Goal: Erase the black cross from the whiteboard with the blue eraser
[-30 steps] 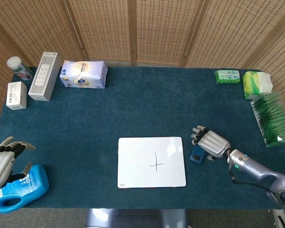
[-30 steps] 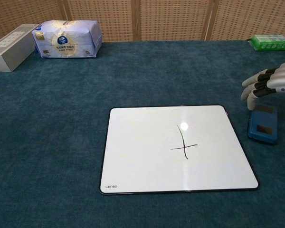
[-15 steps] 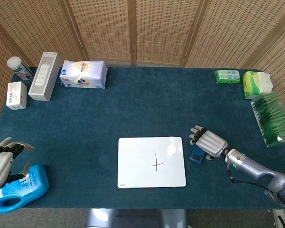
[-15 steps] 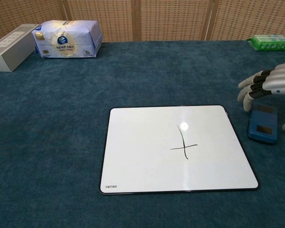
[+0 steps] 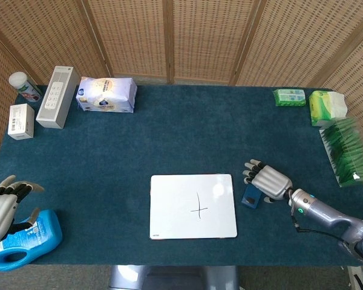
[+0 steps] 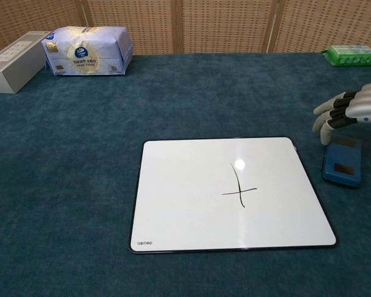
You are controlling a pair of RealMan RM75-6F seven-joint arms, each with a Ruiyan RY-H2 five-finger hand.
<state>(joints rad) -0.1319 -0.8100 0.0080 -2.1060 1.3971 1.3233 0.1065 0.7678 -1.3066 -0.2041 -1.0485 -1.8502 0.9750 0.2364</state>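
Now your right hand [image 5: 268, 181] hovers spread over blue eraser [image 6: 342, 165] — eraser just right of whiteboard [image 5: 193, 206], long axis front-to-back; black cross [image 6: 239, 184] lies leftward. Left hand [image 5: 1, 206] spread, well apart.

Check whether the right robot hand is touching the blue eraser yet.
Cannot tell. In the chest view the right robot hand overlaps the blue eraser, showing neither gap nor contact plainly.

The right robot hand [image 5: 268, 180] has a ribbed, silver-grey metal back and dark fingers capped with pale tips. Behind it, a smooth grey forearm carries a small green light near the wrist. The left robot hand [image 5: 2, 208] has the same silver-and-black build.
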